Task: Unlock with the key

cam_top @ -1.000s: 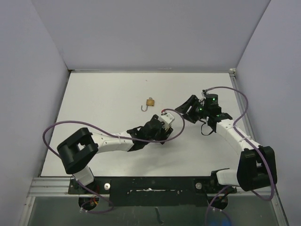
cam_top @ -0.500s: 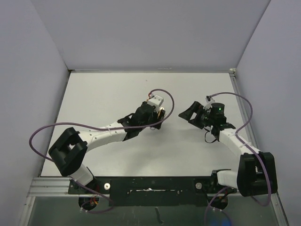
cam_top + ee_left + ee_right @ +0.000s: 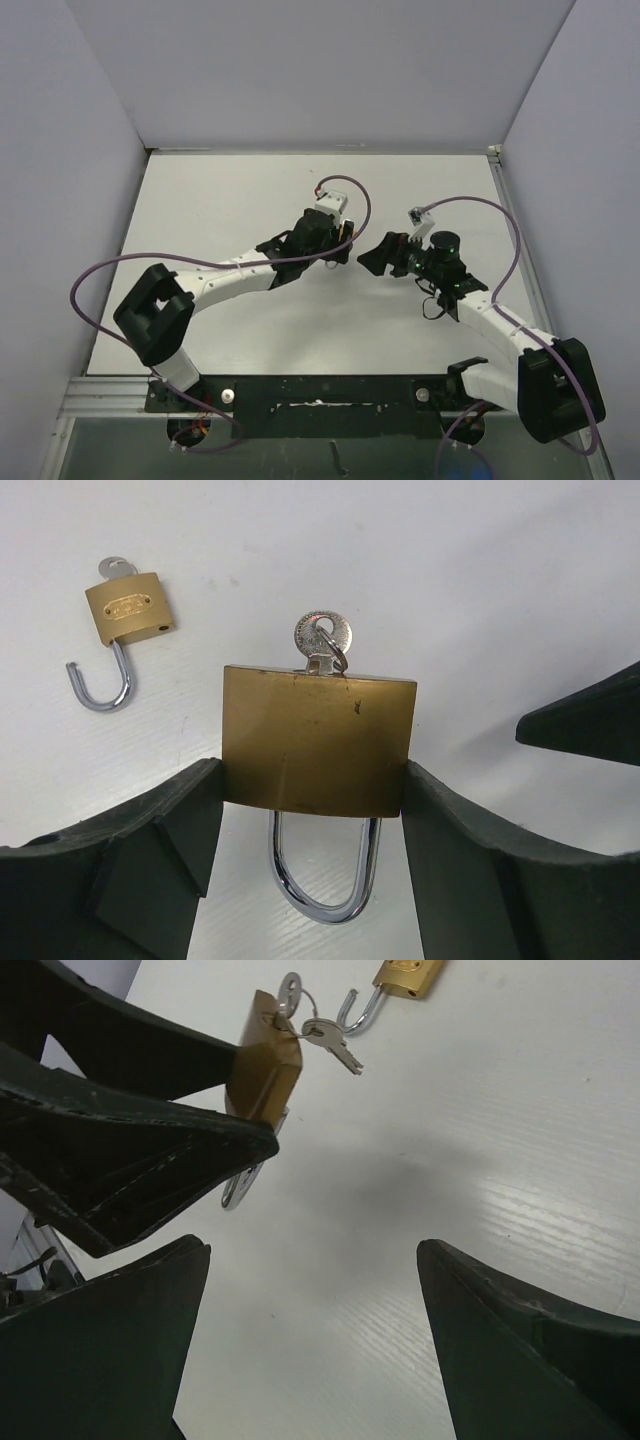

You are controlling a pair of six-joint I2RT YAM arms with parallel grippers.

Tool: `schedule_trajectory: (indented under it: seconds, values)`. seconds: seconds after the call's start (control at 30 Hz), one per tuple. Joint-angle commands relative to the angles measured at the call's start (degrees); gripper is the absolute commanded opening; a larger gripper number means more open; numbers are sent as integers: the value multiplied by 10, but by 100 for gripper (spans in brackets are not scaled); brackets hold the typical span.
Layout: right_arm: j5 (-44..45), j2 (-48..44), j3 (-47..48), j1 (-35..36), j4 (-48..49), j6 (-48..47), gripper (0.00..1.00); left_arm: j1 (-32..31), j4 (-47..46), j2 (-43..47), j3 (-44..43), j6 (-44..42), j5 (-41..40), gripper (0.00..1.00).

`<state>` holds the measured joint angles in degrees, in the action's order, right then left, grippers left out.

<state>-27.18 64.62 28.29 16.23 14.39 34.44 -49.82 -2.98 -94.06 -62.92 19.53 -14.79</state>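
— What's the big padlock (image 3: 315,742) in your left claw (image 3: 312,780) made of?
— Brass: a satin, brushed gold with a few tiny scuffs. Its shackle (image 3: 322,912), back towards my palm, is mirror-glossy chromed metal. The key (image 3: 305,638) past my fingertips is duller silvery metal.
— And your fingers (image 3: 160,850)?
— Black plastic, matt, faintly grainy.
— The rest?
— The table (image 3: 480,580) is white and matt, finely ribbed. The small padlock (image 3: 128,608) ahead and leftward is brass and chrome too.

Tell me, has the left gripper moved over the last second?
Yes: the left gripper, holding the large padlock, moved toward the table's far edge.
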Motion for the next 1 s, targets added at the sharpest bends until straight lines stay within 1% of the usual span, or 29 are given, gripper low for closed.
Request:
schedule_trajectory:
  seconds: [0.0, 0.17, 0.27, 0.4, 0.53, 0.97]
  values:
    - [15, 5, -11, 22, 55, -28, 87, 1, -51, -5, -51, 23, -13, 0]
    - [25, 15, -34, 32, 99, 0, 86, 3, -54, -13, -57, 41, -15, 0]
    - [33, 26, -66, 37, 162, 20, 86, 6, -60, -14, -58, 50, -13, 0]
    - [55, 43, -84, 40, 198, 36, 87, 8, -66, -7, -56, 58, -12, 0]
    - [52, 79, -98, 40, 269, 54, 87, 11, -82, 9, -50, 71, -3, 0]
    - [29, 209, -82, 38, 458, 143, 88, 13, -140, 60, -5, 141, 22, 0]
